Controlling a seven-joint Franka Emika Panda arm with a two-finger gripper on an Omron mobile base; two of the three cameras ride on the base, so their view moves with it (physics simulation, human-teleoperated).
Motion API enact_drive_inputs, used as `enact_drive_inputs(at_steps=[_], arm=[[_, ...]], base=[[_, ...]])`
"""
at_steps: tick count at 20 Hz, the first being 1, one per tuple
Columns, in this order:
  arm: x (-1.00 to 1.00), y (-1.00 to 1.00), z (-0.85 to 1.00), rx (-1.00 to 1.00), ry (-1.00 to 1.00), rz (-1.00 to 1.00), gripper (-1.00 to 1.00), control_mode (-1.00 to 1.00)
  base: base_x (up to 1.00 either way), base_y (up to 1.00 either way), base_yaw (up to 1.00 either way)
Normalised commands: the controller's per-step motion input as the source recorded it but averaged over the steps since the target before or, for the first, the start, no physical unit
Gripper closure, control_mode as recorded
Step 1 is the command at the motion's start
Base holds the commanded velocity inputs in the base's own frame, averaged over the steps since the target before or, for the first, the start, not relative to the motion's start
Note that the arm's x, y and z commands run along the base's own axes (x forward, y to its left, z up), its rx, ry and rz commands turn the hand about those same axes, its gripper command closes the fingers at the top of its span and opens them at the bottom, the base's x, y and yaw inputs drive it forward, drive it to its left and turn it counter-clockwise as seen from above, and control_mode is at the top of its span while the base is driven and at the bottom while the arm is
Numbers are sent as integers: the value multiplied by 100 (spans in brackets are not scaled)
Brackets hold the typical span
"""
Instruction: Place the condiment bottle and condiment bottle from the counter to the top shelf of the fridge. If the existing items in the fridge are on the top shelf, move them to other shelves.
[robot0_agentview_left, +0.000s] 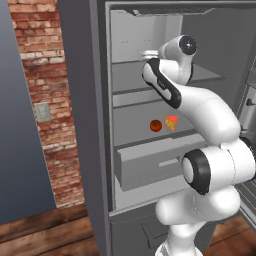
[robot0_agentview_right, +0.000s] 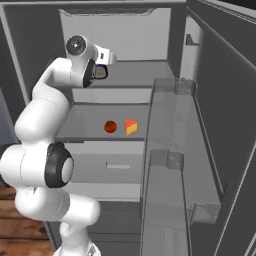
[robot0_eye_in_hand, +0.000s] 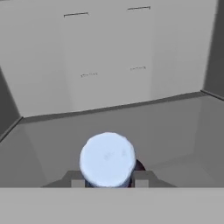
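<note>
Arm (robot0_agentview_left: 200, 115) rising from lower right of the left base view, folded at the elbow, forearm reaching up and into the open fridge (robot0_agentview_left: 102, 125), wrist level with the top shelf (robot0_agentview_left: 125, 75) in the upper middle of the frame. In the right base view, same arm climbing from lower left, hand turned toward the fridge's back wall at upper left.

Pincer (robot0_eye_in_hand: 108, 183) at the bottom centre of the hand view, pressed together on the condiment bottle (robot0_eye_in_hand: 107, 159), one grey tip on each side of it. Bottle seen from above there: round pale blue-white cap, a sliver of dark body at its right edge. In the right base view, bottle (robot0_agentview_right: 100, 72) showing as a small dark shape with a yellow patch, tucked against the hand over the top shelf. Whether its base touches the shelf plate: cannot tell.

Red tomato (robot0_agentview_left: 156, 125) and orange cheese wedge (robot0_agentview_left: 171, 122) just beside each other on a lower shelf (robot0_agentview_left: 130, 132), centre of the left base view, above the wide drawer (robot0_agentview_left: 150, 167).

Pincer itself hidden behind the wrist in both base views; bottle label too small to read. Door racks (robot0_agentview_right: 170, 150) filling the right half of the right base view.
</note>
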Motion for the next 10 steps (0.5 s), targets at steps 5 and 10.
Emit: enact_drive_inputs(at_steps=[5,10], arm=[[10,1,-13,-7,0,0,-100,-100],[9,0,0,0,0,0,-100,-100]], base=[[0,0,0],[0,0,0]])
